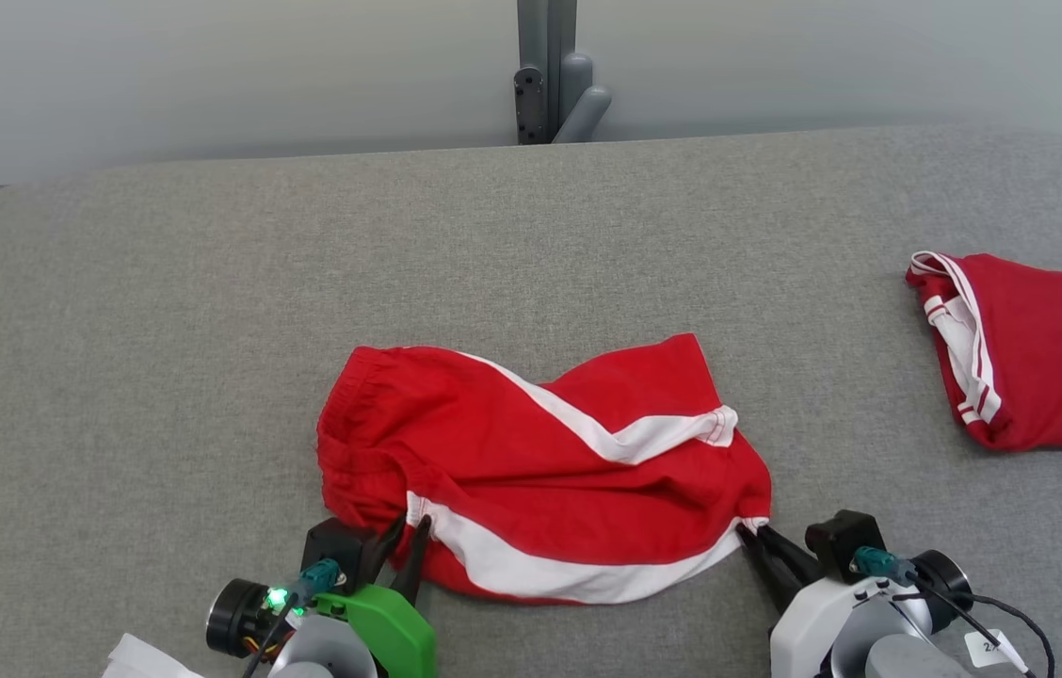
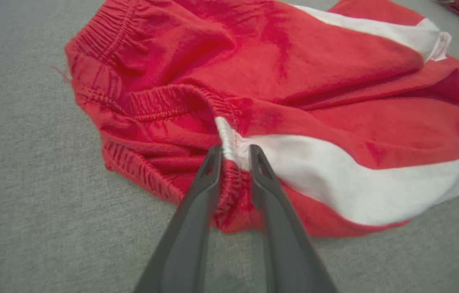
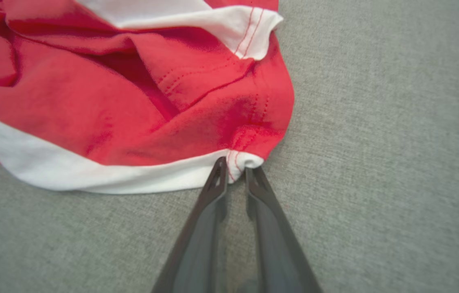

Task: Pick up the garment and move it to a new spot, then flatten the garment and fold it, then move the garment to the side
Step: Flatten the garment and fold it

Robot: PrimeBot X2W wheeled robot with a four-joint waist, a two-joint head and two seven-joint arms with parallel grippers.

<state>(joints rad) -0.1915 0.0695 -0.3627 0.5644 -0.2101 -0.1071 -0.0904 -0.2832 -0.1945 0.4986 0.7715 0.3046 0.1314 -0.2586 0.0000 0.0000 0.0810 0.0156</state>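
Note:
The garment [image 1: 540, 471] is a pair of red shorts with white stripes, lying crumpled on the near middle of the grey table [image 1: 164, 311]. My left gripper [image 1: 409, 525] is at its near left corner. In the left wrist view the gripper [image 2: 234, 148] is closing on the gathered waistband of the garment [image 2: 294, 81], with cloth bunched between the fingers. My right gripper [image 1: 754, 532] is at the near right corner. The right wrist view shows this gripper [image 3: 235, 162] pinching the white hem corner of the garment [image 3: 111, 114].
A second red and white piece of clothing [image 1: 1039, 358] lies at the table's right edge. A grey post [image 1: 550, 71] stands behind the far edge. Bare grey surface stretches to the left and the far side of the shorts.

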